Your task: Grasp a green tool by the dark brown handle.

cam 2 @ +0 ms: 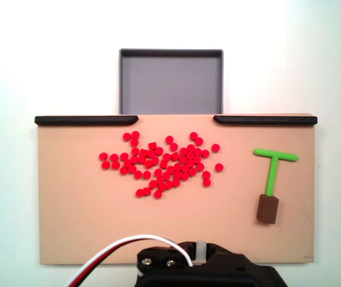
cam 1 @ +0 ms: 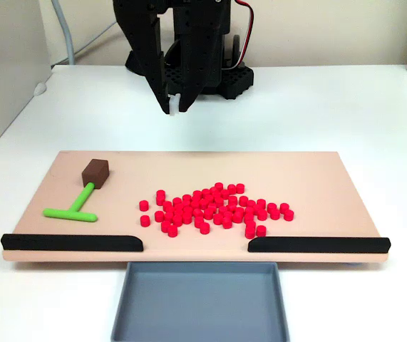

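The green tool (cam 1: 73,206) lies flat on the tan board (cam 1: 296,171) at the left in a fixed view, crossbar toward the front. Its dark brown handle (cam 1: 95,172) is a small cube at the far end of the stem. In the other fixed view the green tool (cam 2: 273,167) and dark brown handle (cam 2: 268,209) lie at the right. My black gripper (cam 1: 175,107) hangs above the white table behind the board's far edge, its white-tipped fingers close together with nothing between them, well away from the tool.
Several red cylinders (cam 1: 214,208) are scattered mid-board. Two black bars (cam 1: 71,243) (cam 1: 318,245) line the front edge with a gap between them. A grey tray (cam 1: 199,303) sits below that gap. The arm's base (cam 1: 189,71) stands at the back.
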Controlling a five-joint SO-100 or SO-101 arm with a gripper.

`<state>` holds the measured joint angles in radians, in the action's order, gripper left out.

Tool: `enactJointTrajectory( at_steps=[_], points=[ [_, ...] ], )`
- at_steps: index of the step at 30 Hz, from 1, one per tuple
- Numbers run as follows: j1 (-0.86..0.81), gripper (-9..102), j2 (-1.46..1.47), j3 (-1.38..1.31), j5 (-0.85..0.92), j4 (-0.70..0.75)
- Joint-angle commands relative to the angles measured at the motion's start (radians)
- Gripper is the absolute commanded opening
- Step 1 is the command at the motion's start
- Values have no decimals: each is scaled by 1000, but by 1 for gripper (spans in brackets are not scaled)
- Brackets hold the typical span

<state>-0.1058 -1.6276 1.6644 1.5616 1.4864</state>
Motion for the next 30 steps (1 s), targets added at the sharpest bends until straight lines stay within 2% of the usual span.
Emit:
enactJointTrajectory(
  at_steps=[1, 9, 13, 21, 30],
  points=[
    [-21, 0, 6, -20, 6, -14],
    [-57, 4, 21, -21, 51, -17],
    [-87, 0, 31, -23, 63, -17],
    [-143, 0, 41, -23, 26, -104],
    [-201, 0, 112, -75, 28, -121]
  ],
)
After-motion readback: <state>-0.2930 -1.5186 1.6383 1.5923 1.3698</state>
